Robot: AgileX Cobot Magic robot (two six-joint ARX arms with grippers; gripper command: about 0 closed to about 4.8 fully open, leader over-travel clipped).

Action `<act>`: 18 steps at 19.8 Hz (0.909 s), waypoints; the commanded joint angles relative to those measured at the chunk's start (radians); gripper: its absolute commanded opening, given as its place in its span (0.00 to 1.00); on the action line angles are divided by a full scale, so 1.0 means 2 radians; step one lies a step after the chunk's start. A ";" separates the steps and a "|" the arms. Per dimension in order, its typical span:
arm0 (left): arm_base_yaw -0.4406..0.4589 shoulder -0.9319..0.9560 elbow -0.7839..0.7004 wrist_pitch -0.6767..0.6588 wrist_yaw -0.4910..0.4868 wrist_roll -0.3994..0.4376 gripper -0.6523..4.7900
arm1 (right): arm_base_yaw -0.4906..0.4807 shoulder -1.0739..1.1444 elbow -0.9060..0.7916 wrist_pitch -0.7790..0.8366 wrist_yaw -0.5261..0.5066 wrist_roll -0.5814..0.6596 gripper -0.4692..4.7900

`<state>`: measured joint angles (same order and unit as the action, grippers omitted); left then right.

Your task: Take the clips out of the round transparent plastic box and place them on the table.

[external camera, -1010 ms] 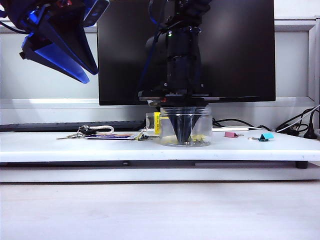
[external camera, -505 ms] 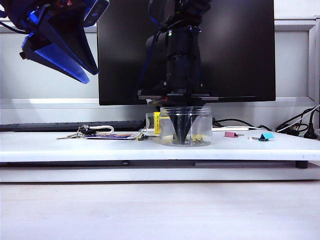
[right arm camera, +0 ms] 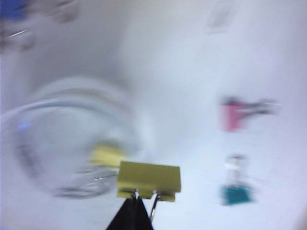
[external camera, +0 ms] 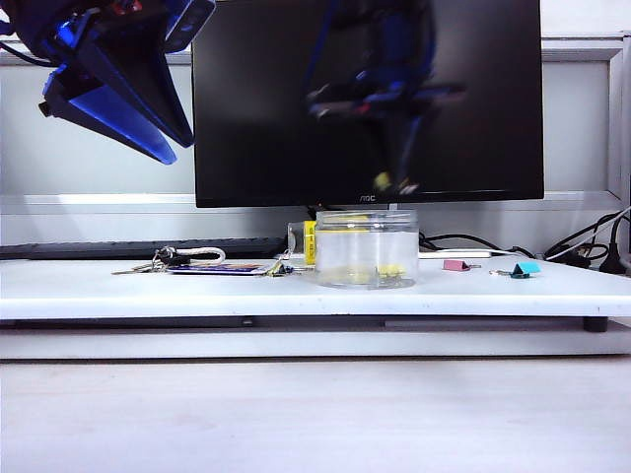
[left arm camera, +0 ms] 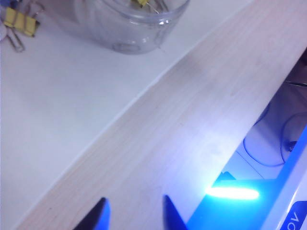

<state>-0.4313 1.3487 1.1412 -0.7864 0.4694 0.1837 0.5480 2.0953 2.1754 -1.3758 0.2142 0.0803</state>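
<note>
The round transparent plastic box (external camera: 365,248) (right arm camera: 67,139) stands mid-table with yellow clips (external camera: 390,270) (right arm camera: 106,155) inside. My right gripper (external camera: 392,183) (right arm camera: 132,211) hangs blurred above the box, shut on the wire handle of a yellow clip (right arm camera: 148,179) (external camera: 383,180). A pink clip (external camera: 455,265) (right arm camera: 232,115) lies on the table (external camera: 118,291) to the right of the box. Another yellow clip (left arm camera: 19,21) lies beside the box (left arm camera: 129,24). My left gripper (external camera: 128,94) (left arm camera: 135,207) is held high at the far left, open, nothing between its fingers.
A teal clip (external camera: 525,268) (right arm camera: 236,191) lies right of the pink one. A bunch of keys (external camera: 177,261) sits left of the box, and a clear bottle with a yellow label (external camera: 304,241) behind it. A black monitor (external camera: 256,108) fills the back; cables (external camera: 582,251) at the far right.
My right gripper closed inside the box and rose out of it, carrying a yellow clip. The left arm has stayed where it was.
</note>
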 commanded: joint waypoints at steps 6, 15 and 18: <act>0.000 -0.002 0.000 0.009 0.003 0.000 0.40 | -0.076 0.006 -0.036 0.024 -0.084 -0.002 0.09; 0.000 -0.002 0.000 0.014 0.003 0.000 0.40 | -0.077 0.036 -0.059 0.046 -0.110 -0.005 0.34; 0.000 -0.002 0.000 0.017 0.003 0.000 0.40 | -0.077 0.019 -0.057 0.043 -0.113 -0.005 0.34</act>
<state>-0.4316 1.3483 1.1412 -0.7673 0.4694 0.1837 0.3923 2.1605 2.0525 -1.2915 -0.0029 0.0704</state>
